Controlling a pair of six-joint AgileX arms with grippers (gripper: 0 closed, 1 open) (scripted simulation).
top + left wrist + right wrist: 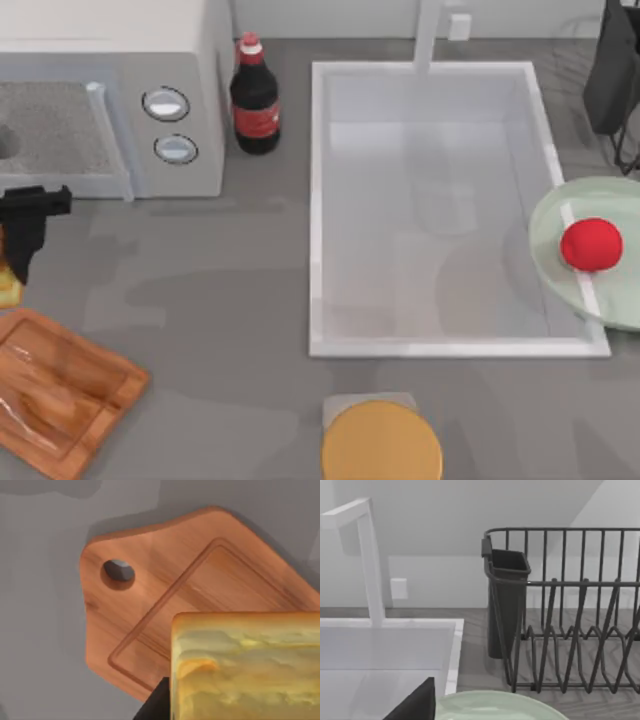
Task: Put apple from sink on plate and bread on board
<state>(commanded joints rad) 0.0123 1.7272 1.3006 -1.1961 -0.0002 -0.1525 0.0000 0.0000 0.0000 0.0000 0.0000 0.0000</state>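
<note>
The apple [591,245] was seen resting on the plate [560,225]; the bread [245,665] was held clamped in the left claw [22,250] above the board [165,580]

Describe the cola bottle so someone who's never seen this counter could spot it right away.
Start at the big pale grey-white sink basin in the middle of the grey counter, then look just off its left rim toward the boxy white microwave. Between them stands the dark cola bottle, upright, with a red cap and red label: the only bottle there.
</note>
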